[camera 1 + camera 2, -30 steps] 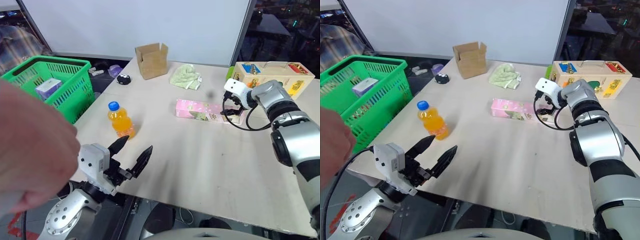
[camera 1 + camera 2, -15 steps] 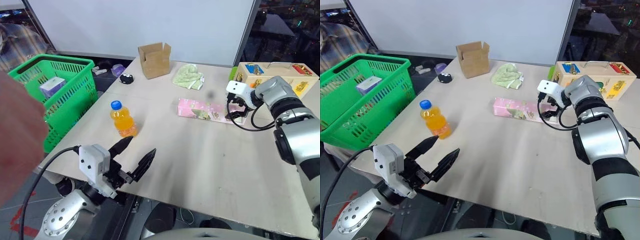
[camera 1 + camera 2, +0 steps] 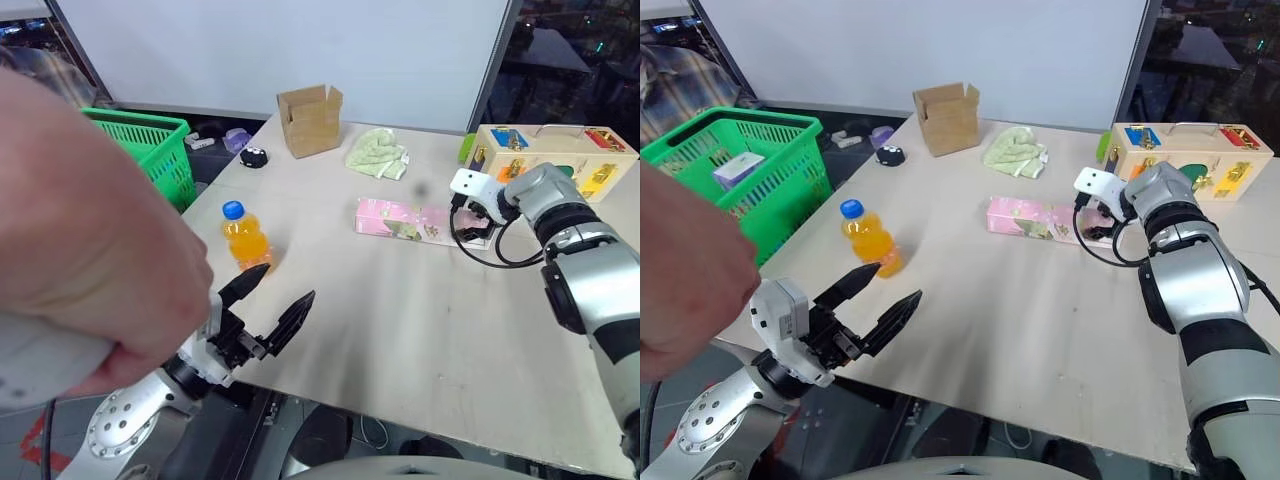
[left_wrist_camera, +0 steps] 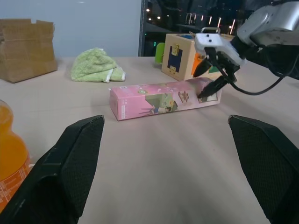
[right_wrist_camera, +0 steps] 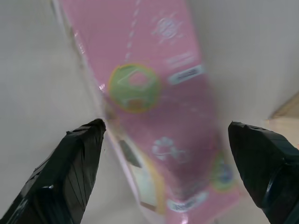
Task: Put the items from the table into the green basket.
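The pink package (image 3: 405, 220) lies flat mid-table. My right gripper (image 3: 470, 228) is open and points down over the package's right end. In the right wrist view the package (image 5: 159, 93) lies between the spread fingers. The orange-drink bottle (image 3: 870, 240) with its blue cap stands upright near the table's left edge. Just in front of the bottle, my left gripper (image 3: 896, 281) hovers open and empty at the near edge. The green basket (image 3: 780, 125) stands beside the table on the left, with a small purple box (image 3: 738, 170) inside.
A person's hand (image 3: 90, 250) fills the near left and covers part of the basket. At the far side of the table (image 3: 1040, 330) are a cardboard box (image 3: 310, 118), a small black object (image 3: 253, 157), a green cloth (image 3: 377, 155) and a wooden toy box (image 3: 550, 150).
The person's hand has come further into the left of the picture. My right gripper has sunk slightly over the package's right end. The left gripper has stayed put.
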`<state>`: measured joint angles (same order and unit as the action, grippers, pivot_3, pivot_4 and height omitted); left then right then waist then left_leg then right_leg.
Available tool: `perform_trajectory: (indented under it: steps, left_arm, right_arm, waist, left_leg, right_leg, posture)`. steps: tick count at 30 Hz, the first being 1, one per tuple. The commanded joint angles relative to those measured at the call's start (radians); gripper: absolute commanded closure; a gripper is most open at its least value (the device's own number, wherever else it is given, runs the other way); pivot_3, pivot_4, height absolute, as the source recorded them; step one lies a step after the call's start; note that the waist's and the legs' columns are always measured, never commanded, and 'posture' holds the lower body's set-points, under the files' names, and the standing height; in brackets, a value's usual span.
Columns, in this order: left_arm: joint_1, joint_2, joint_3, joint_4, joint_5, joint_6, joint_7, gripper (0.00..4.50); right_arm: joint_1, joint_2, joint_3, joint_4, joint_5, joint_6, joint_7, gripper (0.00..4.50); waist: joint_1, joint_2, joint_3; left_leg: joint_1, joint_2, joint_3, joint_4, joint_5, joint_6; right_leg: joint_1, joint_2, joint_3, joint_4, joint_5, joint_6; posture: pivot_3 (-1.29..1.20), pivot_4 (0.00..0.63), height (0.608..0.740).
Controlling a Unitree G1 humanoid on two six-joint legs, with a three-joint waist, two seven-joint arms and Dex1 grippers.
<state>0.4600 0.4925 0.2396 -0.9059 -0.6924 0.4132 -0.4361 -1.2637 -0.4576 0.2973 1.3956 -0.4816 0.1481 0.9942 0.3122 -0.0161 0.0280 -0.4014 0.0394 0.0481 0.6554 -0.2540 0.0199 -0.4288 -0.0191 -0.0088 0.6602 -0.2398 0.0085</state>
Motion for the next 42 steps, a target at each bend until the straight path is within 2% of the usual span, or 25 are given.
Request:
perform_trajectory:
  steps: [1, 2, 5, 10, 16, 18, 31, 42]
  left_arm:
    - [-0.003, 0.007, 0.024, -0.017, -0.01, -0.006, 0.005, 0.07]
    - [-0.003, 0.007, 0.024, -0.018, -0.009, -0.005, 0.007, 0.07]
    - [0.003, 0.006, 0.021, -0.028, -0.007, -0.007, 0.01, 0.0]
    - [0.005, 0.018, 0.011, -0.022, -0.004, -0.007, -0.009, 0.0]
    - [-0.036, 0.02, -0.006, 0.015, -0.002, -0.008, -0.016, 0.0]
    - [-0.053, 0.018, -0.016, 0.039, 0.004, -0.012, -0.022, 0.0]
    - [-0.188, 0.026, -0.055, 0.161, 0.024, -0.015, -0.077, 0.0]
    - [-0.253, 0.025, -0.063, 0.205, 0.016, 0.007, -0.098, 0.0]
  right_arm:
    - [-0.003, 0.006, 0.004, -0.007, -0.01, 0.015, 0.003, 0.0]
    - [-0.002, 0.008, 0.002, -0.006, -0.01, 0.019, 0.004, 0.0]
    - [-0.001, 0.012, 0.0, -0.007, -0.01, 0.02, 0.023, 0.71]
    - [-0.005, 0.014, -0.008, -0.011, -0.004, 0.016, 0.029, 2.93]
    - [-0.011, 0.004, -0.039, -0.018, 0.03, 0.008, 0.037, 4.25]
    - [-0.02, 0.001, -0.068, -0.023, 0.061, 0.015, 0.056, 4.44]
    - [-0.002, -0.009, -0.169, -0.068, 0.203, 0.061, 0.18, 4.44]
    - [0.003, -0.027, -0.193, -0.122, 0.28, 0.062, 0.258, 4.44]
  waist:
    - [0.0, 0.0, 0.0]
    - [0.0, 0.0, 0.0]
    - [0.001, 0.0, 0.0]
    - [0.001, -0.001, -0.001]
    - [-0.009, -0.002, -0.002]
    - [-0.021, -0.002, -0.002]
    - [-0.123, -0.001, -0.001]
    - [-0.205, 0.0, -0.001]
  left_leg:
    - [0.0, 0.0, 0.0, 0.0, 0.0, 0.0]
    - [0.0, 0.0, 0.0, 0.0, 0.0, 0.0]
    - [0.0, 0.0, 0.0, 0.0, 0.0, 0.0]
    - [0.001, 0.0, 0.0, 0.0, 0.0, 0.0]
    - [0.004, 0.0, -0.001, 0.0, 0.0, 0.0]
    - [0.004, 0.0, -0.001, 0.0, 0.0, 0.0]
    - [0.002, 0.0, -0.001, 0.0, 0.0, 0.0]
    - [0.004, 0.0, -0.001, 0.0, 0.0, 0.0]
  right_leg:
    - [0.0, 0.0, 0.0, 0.0, 0.0, 0.0]
    - [0.0, 0.0, 0.0, 0.0, 0.0, 0.0]
    - [0.0, 0.0, 0.0, 0.0, 0.0, 0.0]
    - [0.0, 0.0, 0.0, 0.0, 0.0, 0.0]
    - [0.001, 0.002, 0.0, 0.001, -0.001, 0.0]
    - [0.001, 0.002, 0.001, 0.001, 0.0, -0.001]
    - [0.001, 0.002, 0.002, 0.0, 0.004, -0.001]
    - [0.001, 0.002, 0.005, 0.002, 0.004, -0.001]
  posture:
    - [0.44, 0.0, 0.74]
    - [0.44, 0.0, 0.74]
    - [0.46, 0.0, 0.74]
    - [0.45, 0.0, 0.74]
    - [0.39, 0.0, 0.74]
    - [0.35, 0.0, 0.74]
    - [0.23, 0.0, 0.74]
    - [0.21, 0.0, 0.74]
